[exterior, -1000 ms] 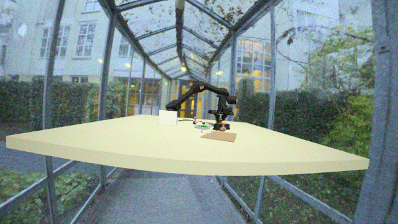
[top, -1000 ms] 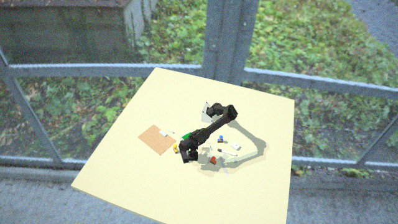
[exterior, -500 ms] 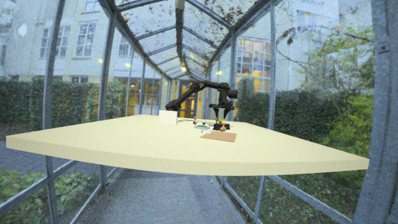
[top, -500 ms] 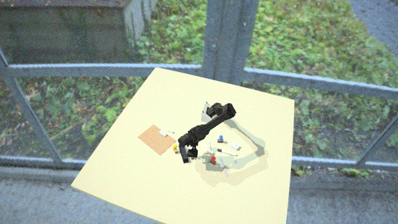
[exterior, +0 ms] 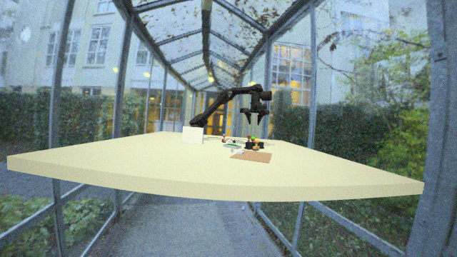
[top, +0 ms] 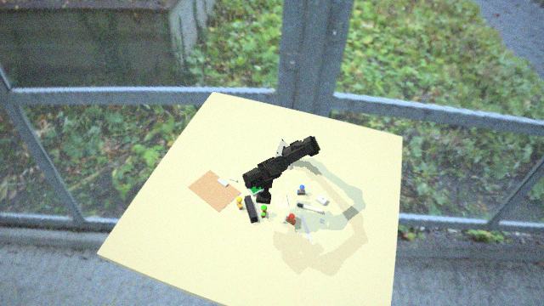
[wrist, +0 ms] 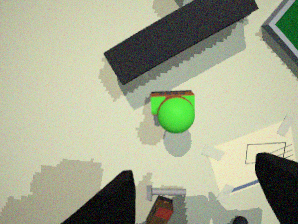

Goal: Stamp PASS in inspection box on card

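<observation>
The green-knobbed stamp (top: 263, 210) (exterior: 253, 138) (wrist: 176, 112) stands upright on the table, free of the fingers. My gripper (top: 263, 197) (exterior: 254, 116) (wrist: 196, 171) is open and empty, hanging well above the stamp. A long black block (top: 251, 208) (wrist: 180, 30) lies just beside the stamp. A green-edged pad (top: 255, 189) (wrist: 286, 26) lies under the arm. A pale card (top: 282, 200) (wrist: 246, 159) with a faint outlined box lies to the stamp's right; I cannot make out any print on it.
A yellow stamp (top: 240, 202), a red stamp (top: 291, 218) and a blue stamp (top: 302, 189) stand nearby. A cork mat (top: 214, 191) (exterior: 251, 156) lies to the left. A pen (top: 310, 207) and a white block (top: 323, 200) lie to the right.
</observation>
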You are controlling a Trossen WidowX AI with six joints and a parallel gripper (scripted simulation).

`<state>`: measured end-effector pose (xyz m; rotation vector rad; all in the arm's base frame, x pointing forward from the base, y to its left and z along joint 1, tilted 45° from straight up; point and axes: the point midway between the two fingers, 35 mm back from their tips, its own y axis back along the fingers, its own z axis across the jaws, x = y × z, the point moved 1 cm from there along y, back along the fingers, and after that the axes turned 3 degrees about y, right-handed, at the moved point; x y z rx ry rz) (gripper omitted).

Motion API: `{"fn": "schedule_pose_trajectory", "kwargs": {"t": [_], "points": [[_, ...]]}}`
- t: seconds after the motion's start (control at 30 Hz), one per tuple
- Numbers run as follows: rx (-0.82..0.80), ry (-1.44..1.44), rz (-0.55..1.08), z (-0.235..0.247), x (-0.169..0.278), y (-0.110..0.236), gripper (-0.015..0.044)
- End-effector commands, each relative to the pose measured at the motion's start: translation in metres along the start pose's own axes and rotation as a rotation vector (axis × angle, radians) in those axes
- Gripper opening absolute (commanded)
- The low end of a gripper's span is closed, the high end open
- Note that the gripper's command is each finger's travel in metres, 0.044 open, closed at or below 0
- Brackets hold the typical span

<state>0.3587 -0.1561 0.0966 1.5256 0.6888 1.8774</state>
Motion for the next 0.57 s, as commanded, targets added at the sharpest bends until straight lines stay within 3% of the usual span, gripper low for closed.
{"fn": "schedule_pose_trajectory", "kwargs": {"t": [0.0,0.53], "points": [[0.000,0.007,-0.005,0.0003,-0.0005,0.0024,0.0270],[-0.002,0.001,-0.002,0.0003,-0.0001,0.0018,0.0270]]}}
